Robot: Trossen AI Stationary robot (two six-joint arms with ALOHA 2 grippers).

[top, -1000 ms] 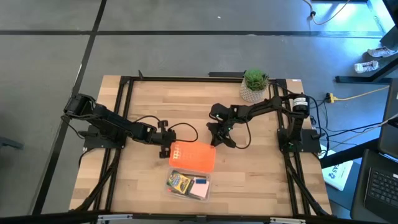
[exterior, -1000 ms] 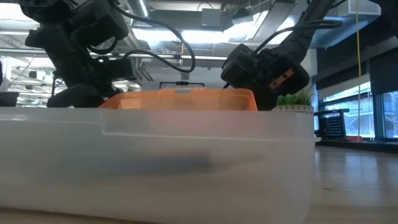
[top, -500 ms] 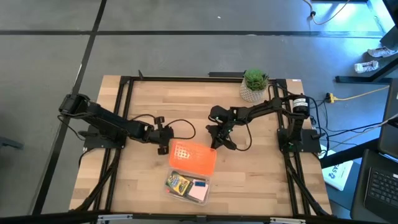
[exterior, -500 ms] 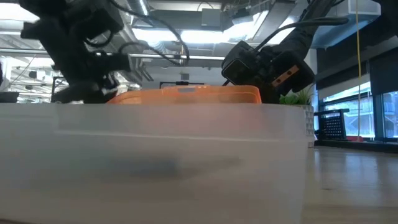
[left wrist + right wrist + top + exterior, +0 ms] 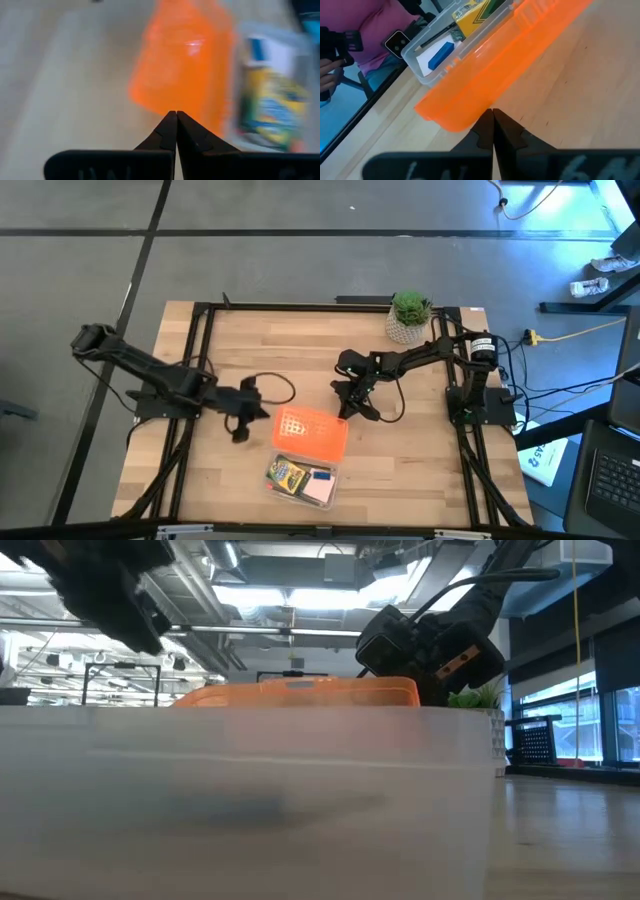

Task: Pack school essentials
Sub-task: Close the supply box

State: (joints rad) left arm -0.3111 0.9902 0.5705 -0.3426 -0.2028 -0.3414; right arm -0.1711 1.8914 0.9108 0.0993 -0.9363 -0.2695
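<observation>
A light wooden table (image 5: 300, 355) framed by black rails stands on a grey floor, with a potted green plant (image 5: 409, 316) at its far edge. Near the table's front edge lies a clear case (image 5: 302, 476), open, its orange lid (image 5: 310, 431) folded back on the far side. Inside the case sit the green-and-yellow crayon box (image 5: 287, 473), a tiny blue piece (image 5: 322, 474) and a white square pad (image 5: 321, 490). The left gripper (image 5: 240, 432) hovers just left of the orange lid, fingers clenched together, holding nothing. The right gripper (image 5: 346, 411) sits at the lid's far right corner, fingers likewise pressed shut and empty. Beyond the table's front edge, the right wrist view shows a person in a pink top (image 5: 380, 22).
</observation>
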